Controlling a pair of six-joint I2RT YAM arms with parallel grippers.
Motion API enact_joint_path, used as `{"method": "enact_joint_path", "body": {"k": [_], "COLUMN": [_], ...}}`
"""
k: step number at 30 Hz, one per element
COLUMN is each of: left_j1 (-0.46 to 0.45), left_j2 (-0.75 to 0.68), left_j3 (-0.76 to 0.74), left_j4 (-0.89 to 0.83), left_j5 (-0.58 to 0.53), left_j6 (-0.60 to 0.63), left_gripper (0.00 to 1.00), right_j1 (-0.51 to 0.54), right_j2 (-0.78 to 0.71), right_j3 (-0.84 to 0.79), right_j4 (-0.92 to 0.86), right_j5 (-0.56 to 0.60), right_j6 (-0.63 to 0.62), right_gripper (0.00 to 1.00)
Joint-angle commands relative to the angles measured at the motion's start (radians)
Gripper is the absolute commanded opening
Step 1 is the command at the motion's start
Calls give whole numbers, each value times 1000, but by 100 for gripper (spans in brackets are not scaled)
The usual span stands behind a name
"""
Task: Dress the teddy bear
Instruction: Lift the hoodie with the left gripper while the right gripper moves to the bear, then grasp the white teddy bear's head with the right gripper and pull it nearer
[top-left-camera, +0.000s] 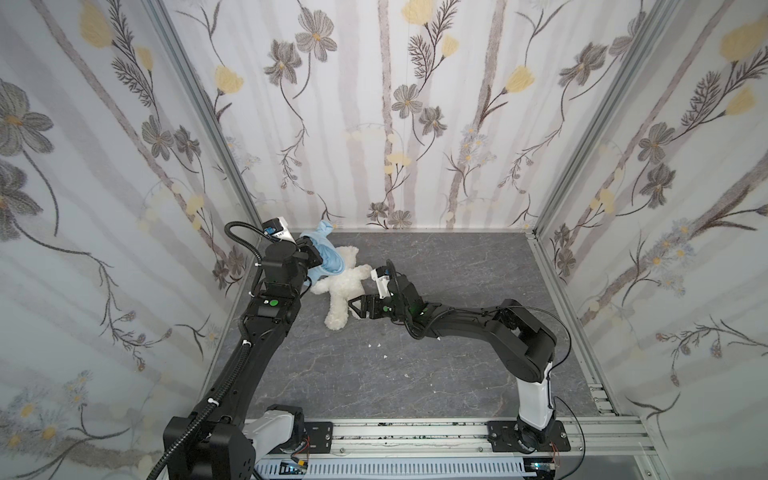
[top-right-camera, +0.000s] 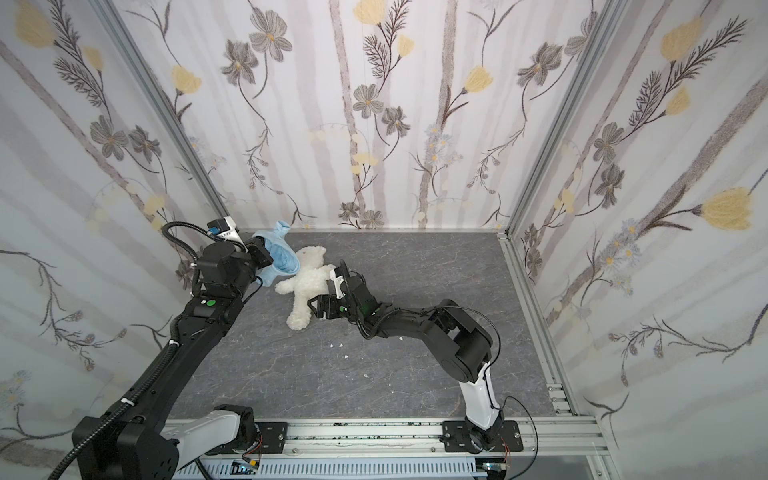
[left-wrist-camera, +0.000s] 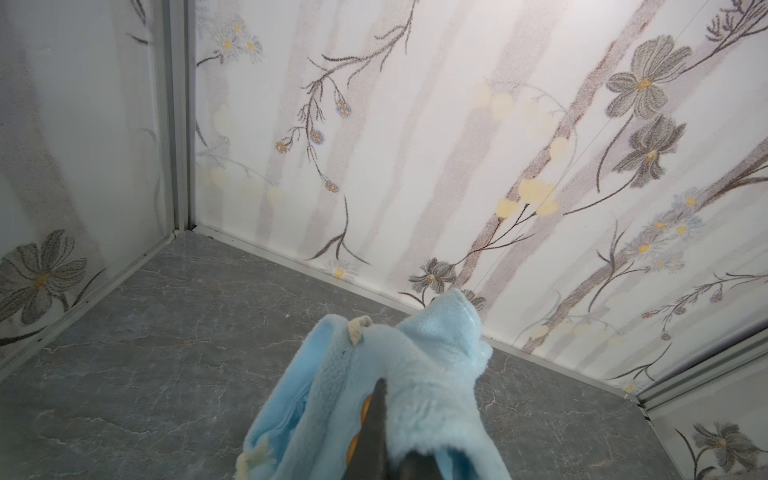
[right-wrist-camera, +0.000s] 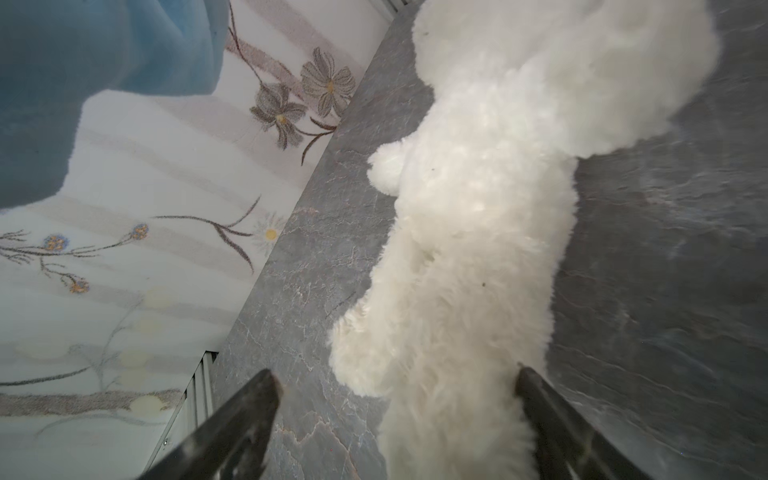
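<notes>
The white fluffy teddy bear (top-left-camera: 338, 291) (top-right-camera: 305, 286) lies on the grey floor near the back left corner, with its head toward the back wall. My left gripper (top-left-camera: 318, 254) (top-right-camera: 268, 255) (left-wrist-camera: 380, 399) is shut on a light-blue hoodie (top-left-camera: 330, 253) (top-right-camera: 282, 255) (left-wrist-camera: 415, 357), held bunched just above the bear's head. My right gripper (top-left-camera: 353, 306) (top-right-camera: 313, 306) (right-wrist-camera: 395, 386) stands open at the bear's lower body. In the right wrist view one leg of the bear (right-wrist-camera: 478, 208) lies between the fingers, against one finger and apart from the other.
The left wall (top-left-camera: 124, 208) and back wall (top-left-camera: 415, 124) stand close behind the bear and the hoodie. Small white crumbs (top-left-camera: 378, 345) lie on the grey floor (top-left-camera: 415, 374) in front of the bear. A metal rail (top-left-camera: 415, 432) runs along the front edge.
</notes>
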Motion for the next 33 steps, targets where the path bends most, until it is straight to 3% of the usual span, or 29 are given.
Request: {"method": "enact_joint_path", "body": {"k": [1, 3, 7, 9, 13, 17, 21, 23, 25, 28, 33], "left_j1": [2, 1, 3, 1, -2, -11, -37, -58, -80, -91, -95], "left_j2": [-21, -30, -50, -60, -85, -118, -129, -124, -118, -114, -99], "left_j3": [-15, -23, -44, -54, -74, -103, -144, -167, -194, -237, -264], "left_j4": [17, 17, 17, 17, 17, 17, 17, 17, 17, 18, 20], "left_j5": [-2, 12, 50, 65, 96, 109, 135, 131, 106, 40, 7], "left_j6": [4, -2, -14, -21, -29, -33, -30, -13, 8, 9, -6], "left_gripper": [0, 0, 0, 0, 0, 0, 0, 0, 0, 0, 0], "right_j1": [-3, -12, -54, -98, -179, -290, -318, -305, -275, -229, -193], "right_j2": [51, 45, -58, -127, -319, -542, -749, -777, -768, -683, -481], "right_j3": [32, 5, -173, -286, -525, -668, -619, -574, -526, -419, -250], "right_j4": [-39, -85, -78, -71, -137, -272, -396, -402, -381, -380, -401], "right_j5": [-10, 24, 60, 51, 55, 152, 281, 285, 273, 281, 282], "right_j6": [19, -15, -64, -76, -131, -181, -251, -262, -259, -258, -233], "right_gripper": [70, 47, 22, 14, 11, 20, 61, 73, 88, 99, 100]}}
